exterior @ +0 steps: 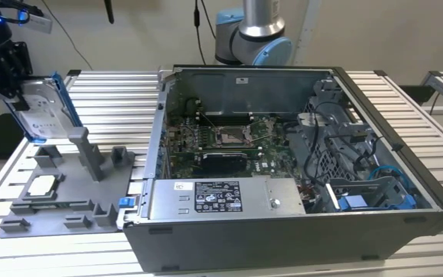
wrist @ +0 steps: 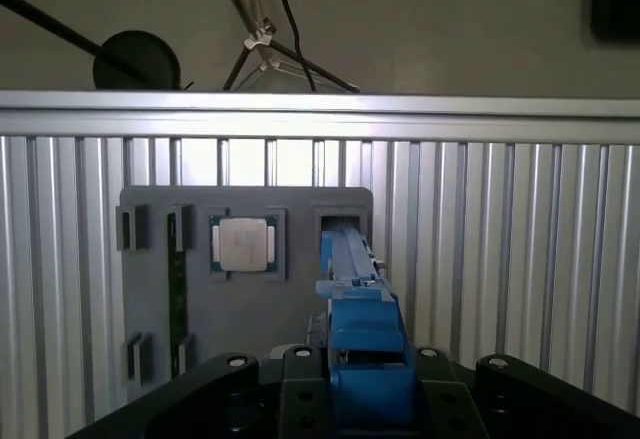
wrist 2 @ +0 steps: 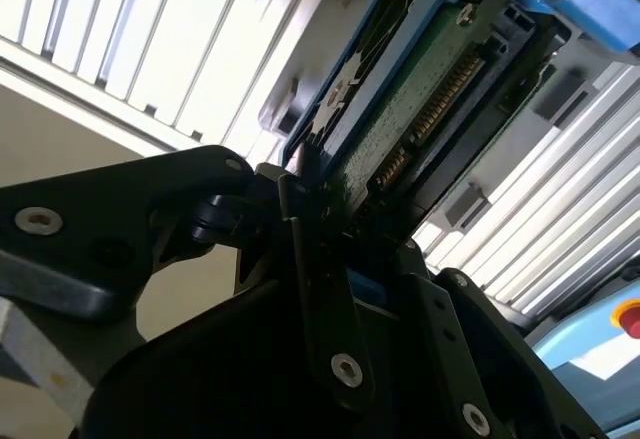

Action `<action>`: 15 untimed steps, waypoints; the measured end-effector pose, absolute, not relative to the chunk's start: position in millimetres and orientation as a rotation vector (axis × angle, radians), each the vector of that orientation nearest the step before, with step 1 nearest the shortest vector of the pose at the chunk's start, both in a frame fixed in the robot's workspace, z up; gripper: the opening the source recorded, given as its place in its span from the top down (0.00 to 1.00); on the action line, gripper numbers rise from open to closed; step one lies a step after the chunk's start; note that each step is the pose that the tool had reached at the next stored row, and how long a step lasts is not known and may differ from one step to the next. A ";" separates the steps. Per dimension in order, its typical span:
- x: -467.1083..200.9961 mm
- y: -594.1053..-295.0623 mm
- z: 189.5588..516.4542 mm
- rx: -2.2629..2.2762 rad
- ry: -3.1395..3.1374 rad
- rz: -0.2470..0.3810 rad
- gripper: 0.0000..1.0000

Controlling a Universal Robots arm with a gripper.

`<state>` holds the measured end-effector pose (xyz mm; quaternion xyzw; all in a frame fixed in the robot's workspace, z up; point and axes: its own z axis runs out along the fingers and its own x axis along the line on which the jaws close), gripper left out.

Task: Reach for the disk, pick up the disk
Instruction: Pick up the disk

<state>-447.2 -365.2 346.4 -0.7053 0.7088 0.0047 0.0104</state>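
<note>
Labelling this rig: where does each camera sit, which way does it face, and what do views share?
Exterior view: off the arm, looking down on the slatted table, open computer case and grey tray; shows the arm and the gripper holding the disk.
First wrist view: at the wrist, facing past the jaws onto the tray and chip.
Second wrist view: at the wrist, close along the black jaws at the disk's circuit board.
Shared: all show the disk; exterior and first wrist views share tray and chip.
</note>
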 end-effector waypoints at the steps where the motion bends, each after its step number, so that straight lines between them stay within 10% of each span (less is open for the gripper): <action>1: -447.2 -365.2 347.9 -2.201 2.212 0.015 1.00; 15: -447.3 -365.2 373.5 -2.201 2.212 0.015 1.00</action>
